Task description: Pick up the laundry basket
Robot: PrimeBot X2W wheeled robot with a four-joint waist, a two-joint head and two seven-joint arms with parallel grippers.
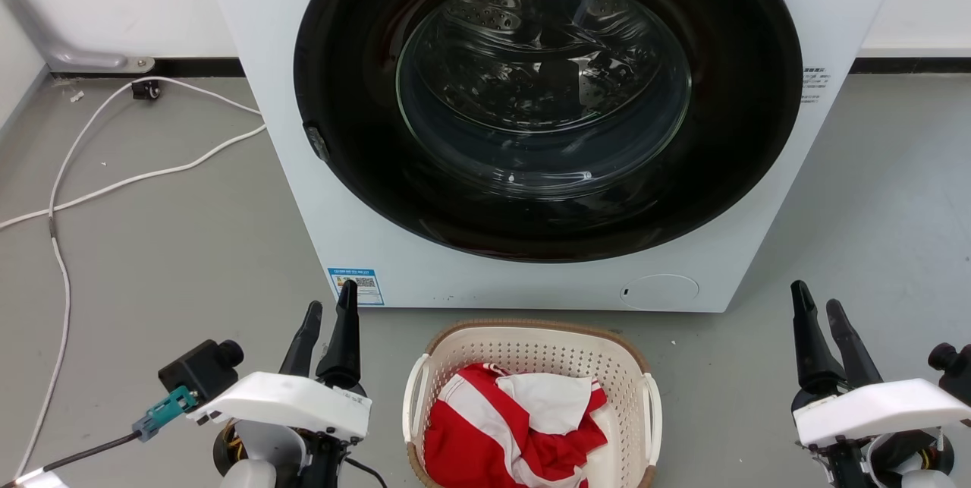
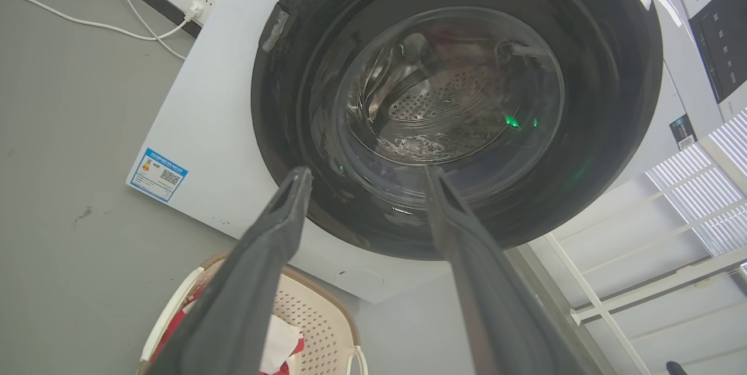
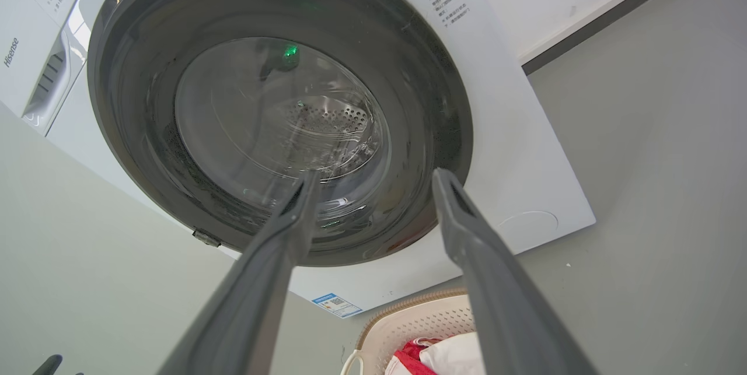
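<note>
Our left pincer [image 1: 331, 296] parted wide and empty, left of the laundry basket [image 1: 531, 351] on the floor, our right pincer [image 1: 815, 295] equally wide at its right, red-and-white cloth [image 1: 470, 435] inside, washing machine [image 1: 303, 192] just beyond

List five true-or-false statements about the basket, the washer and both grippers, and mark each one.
1. The laundry basket stands on the floor in front of the washing machine. True.
2. The left gripper is shut on a basket handle. False: it is open and hangs clear of the basket, off to the basket's left.
3. Red and white cloth lies in the basket. True.
4. The washing machine's door is swung open. False: the round glass door is closed.
5. The right gripper is open and holds nothing. True.
</note>
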